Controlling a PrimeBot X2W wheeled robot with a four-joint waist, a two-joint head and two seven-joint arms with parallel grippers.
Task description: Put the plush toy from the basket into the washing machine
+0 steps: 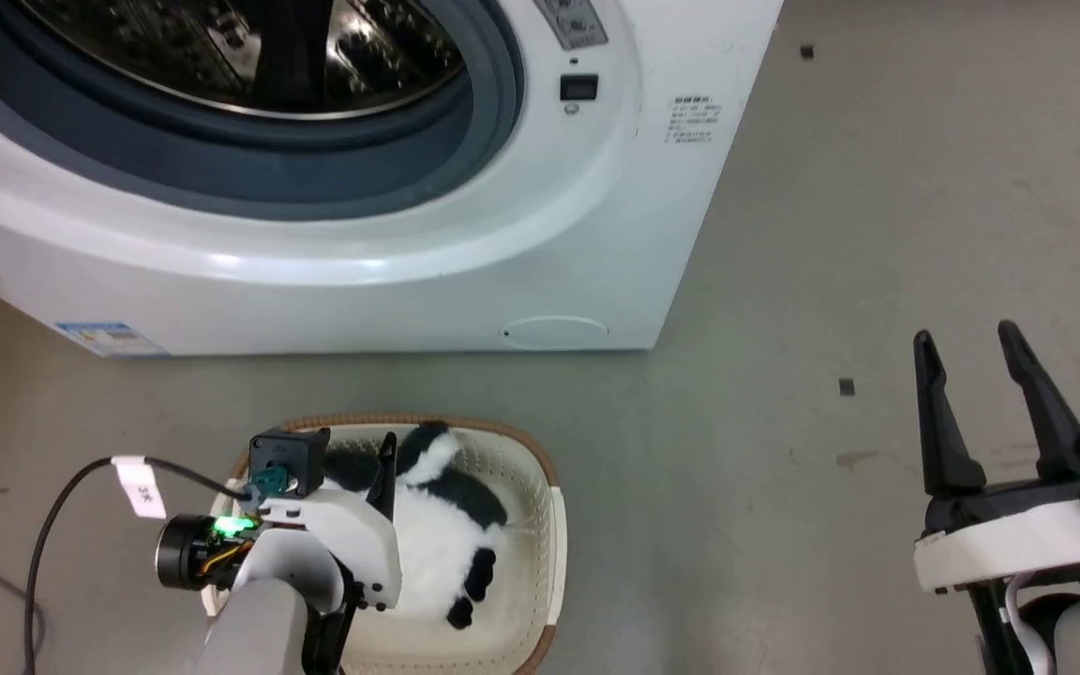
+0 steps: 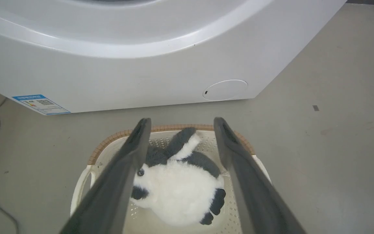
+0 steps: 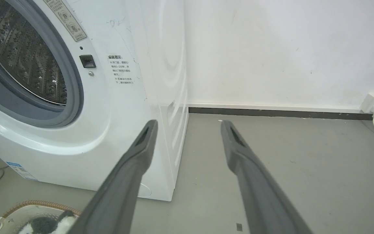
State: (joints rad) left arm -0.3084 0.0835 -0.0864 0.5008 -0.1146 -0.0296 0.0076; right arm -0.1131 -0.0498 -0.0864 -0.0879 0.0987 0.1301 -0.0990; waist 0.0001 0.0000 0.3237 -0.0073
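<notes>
1. Plainly, the plush toy lies inside the basket, white belly up, with its black paws toward the near right wall and a dark eye showing beside one finger in the left wrist view.
2. The basket sits on the grey floor in front of the washing machine, with a strip of bare floor between its brown rim and the machine's base.
3. The left gripper hangs over the basket with its fingers spread wide, one on either side of the toy. They grasp nothing, and whether the one next to the toy's head touches the fur cannot be told.
4. In the head view one dark finger of that gripper crosses the toy's black upper part, and a black cable with a white tag loops off the wrist.
5. The right gripper stands well apart to the right, over bare floor, with its fingers parted and empty and their tips pointing toward the machine's side.
6. The porthole is uncovered: the shiny perforated drum shows inside the grey gasket.
7. A blue-edged sticker sits low on the machine's front, and a round flap is at the opposite lower corner.
</notes>
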